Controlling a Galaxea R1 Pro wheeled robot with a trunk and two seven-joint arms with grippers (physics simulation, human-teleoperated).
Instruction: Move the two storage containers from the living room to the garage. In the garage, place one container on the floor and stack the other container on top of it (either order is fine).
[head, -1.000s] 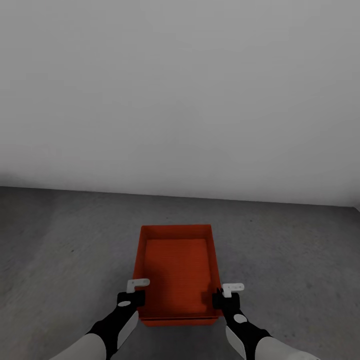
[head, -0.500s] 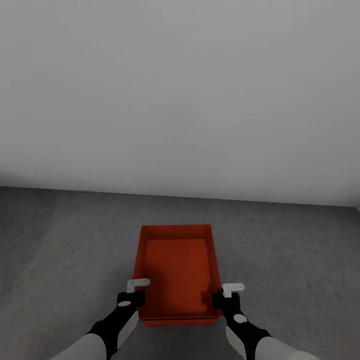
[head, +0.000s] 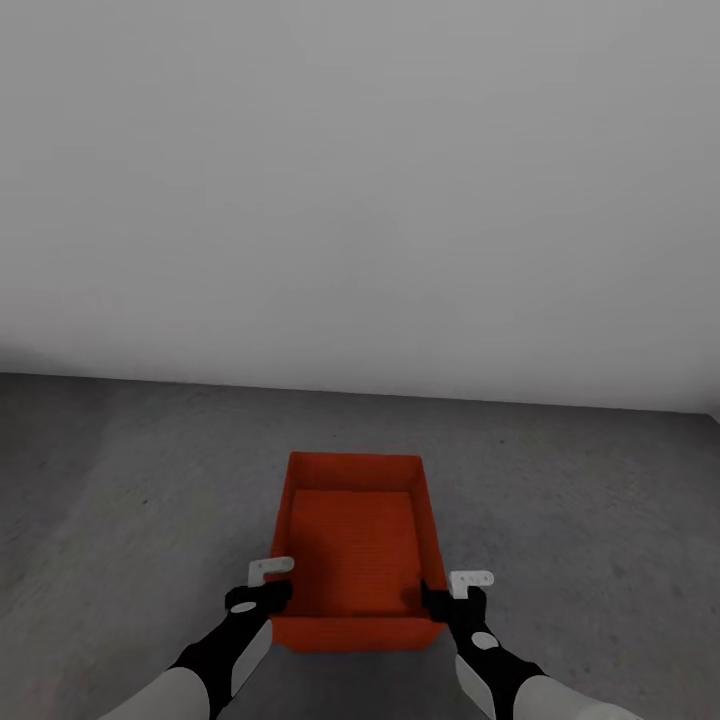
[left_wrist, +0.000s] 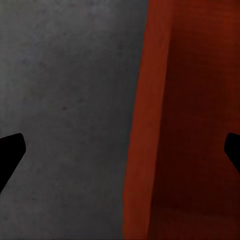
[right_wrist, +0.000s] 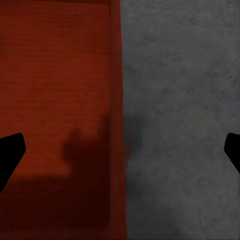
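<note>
Storage container (head: 352, 545) at lower centre on the grey concrete floor (head: 120, 500), its side walls straddled by the left gripper (head: 262, 590) and right gripper (head: 452, 595), both with fingers spread apart; keep both open and draw back from the walls.

Container (head: 352, 545) underside hidden: second box beneath, unclear. Fingers (left_wrist: 11, 152) cut by wrist view edges.
</note>
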